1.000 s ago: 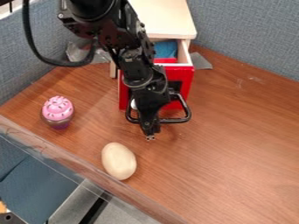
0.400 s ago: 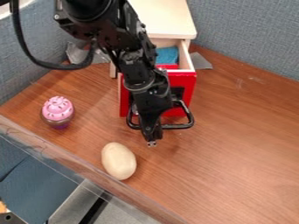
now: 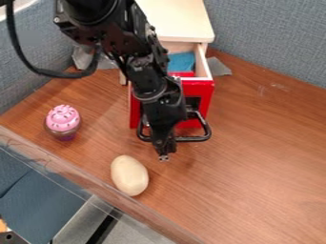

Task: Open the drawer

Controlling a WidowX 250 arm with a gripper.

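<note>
The black gripper (image 3: 164, 157) hangs over the front of the drawer, with its tip just past the handle's front bar, toward the egg. The red-fronted drawer (image 3: 201, 90) stands pulled out of its pale wooden cabinet (image 3: 181, 21), and blue material shows inside it. A black loop handle (image 3: 194, 138) sticks out from the drawer's front; the gripper hides its middle part. Whether the gripper touches the handle cannot be told.
A pink-topped cupcake toy (image 3: 63, 122) stands at the left of the brown table (image 3: 261, 157). A pale egg (image 3: 129, 175) lies just in front of the gripper. Blue-grey partitions (image 3: 274, 38) border the back, and a clear edge runs along the lower left.
The drawer has come out a little further toward the viewer. Its handle and the gripper have shifted down the view with it, and the gripper has lately edged slightly left.
</note>
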